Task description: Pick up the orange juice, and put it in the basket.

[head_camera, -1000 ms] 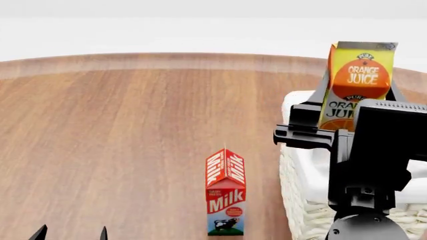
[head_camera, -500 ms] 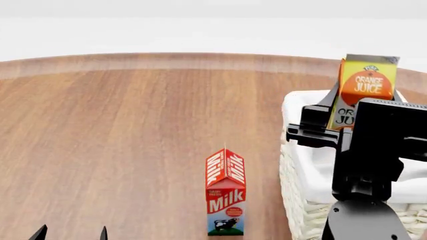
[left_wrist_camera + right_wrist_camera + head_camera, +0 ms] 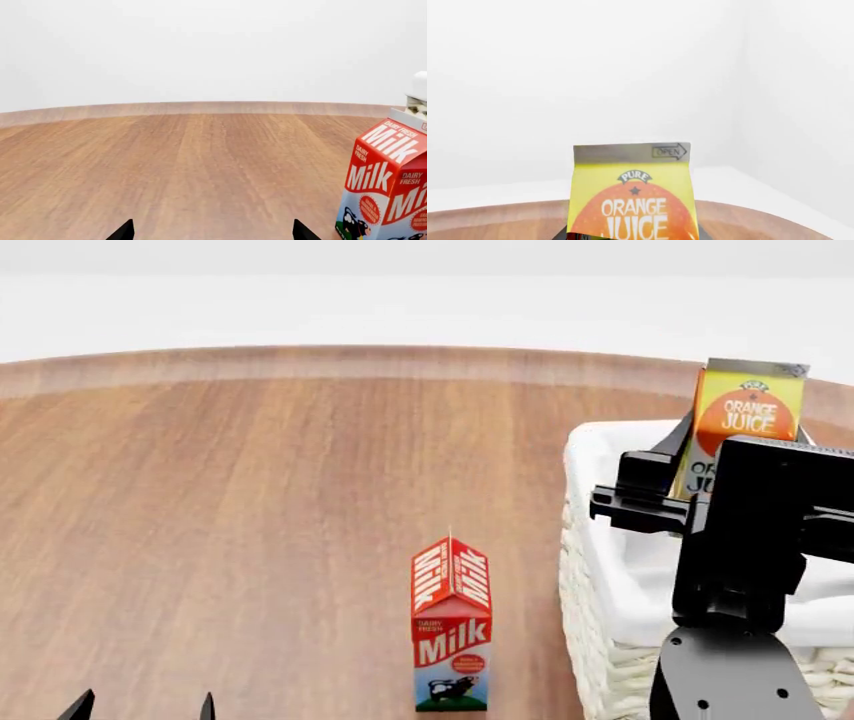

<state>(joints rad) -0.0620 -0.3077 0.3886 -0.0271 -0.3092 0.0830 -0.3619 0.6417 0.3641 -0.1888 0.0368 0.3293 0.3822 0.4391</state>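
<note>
The orange juice (image 3: 749, 412) is a yellow and orange gable-top carton. It stands upright in my right gripper (image 3: 710, 476), which is shut on it over the far part of the basket (image 3: 597, 465). The carton's base is hidden behind my arm. In the right wrist view the carton (image 3: 634, 197) fills the space between the dark fingers of the right gripper (image 3: 632, 235). The basket is white wicker with a white cloth liner and sits at the table's right. My left gripper (image 3: 144, 708) is open and empty, low at the near left; the left wrist view shows the left gripper (image 3: 212, 232) above bare wood.
A red-and-white Milk carton (image 3: 451, 625) stands upright on the wooden table (image 3: 240, 510), just left of the basket; it also shows in the left wrist view (image 3: 387, 185). The table's curved far edge (image 3: 334, 358) meets a white background.
My right gripper has carried the orange juice to the right and lower, farther over the basket. The left gripper and the Milk carton have not moved.
</note>
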